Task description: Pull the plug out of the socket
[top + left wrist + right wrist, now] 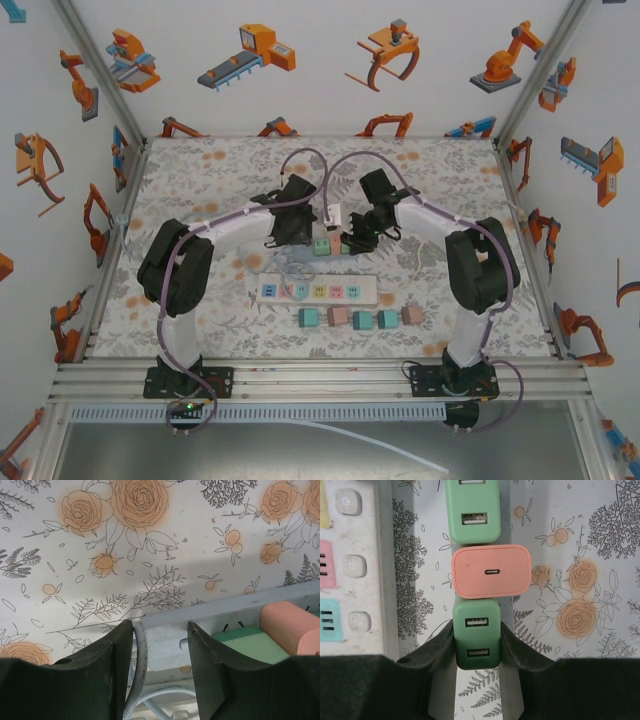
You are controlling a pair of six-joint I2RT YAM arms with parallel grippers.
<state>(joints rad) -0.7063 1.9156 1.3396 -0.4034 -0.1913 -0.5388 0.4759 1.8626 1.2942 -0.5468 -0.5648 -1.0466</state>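
Note:
A dark green plug [477,611] with two USB ports sits at the near end of a grey socket strip [506,540], and my right gripper [476,632] is shut on its sides. A pink plug [491,572] and a lighter green plug [472,510] stand beyond it on the same strip. My left gripper [160,630] is part open around the end of that socket strip [167,647], with its grey cable [139,655] squeezed against the left finger. From above, both grippers [300,225] [358,235] meet at the plugs [324,246] mid-table.
A second white power strip [315,291] with coloured sockets lies nearer the arms, also seen beside the right gripper [350,565]. Several loose plug cubes [362,320] stand in a row in front of it. Walls enclose the floral table [200,170].

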